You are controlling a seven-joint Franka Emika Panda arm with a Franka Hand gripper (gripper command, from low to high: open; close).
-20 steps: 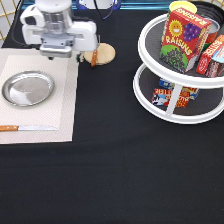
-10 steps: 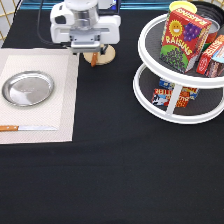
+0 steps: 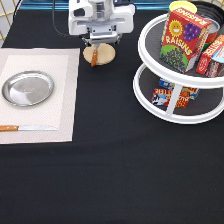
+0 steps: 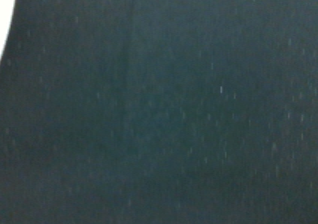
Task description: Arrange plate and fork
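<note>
Your claw [image 3: 101, 44] hangs at the exterior view's top, over the fork [image 3: 94, 56] on the wooden disc [image 3: 99, 53]; it is open. The plate [image 3: 27, 88] sits on the placemat [image 3: 65, 90], knife [image 3: 27, 128] below it, on the desk [image 3: 115, 165]

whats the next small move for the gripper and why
Probably a short descent onto the fork: the gripper hangs just above it on the wooden disc, while the plate already lies on the placemat.
</note>
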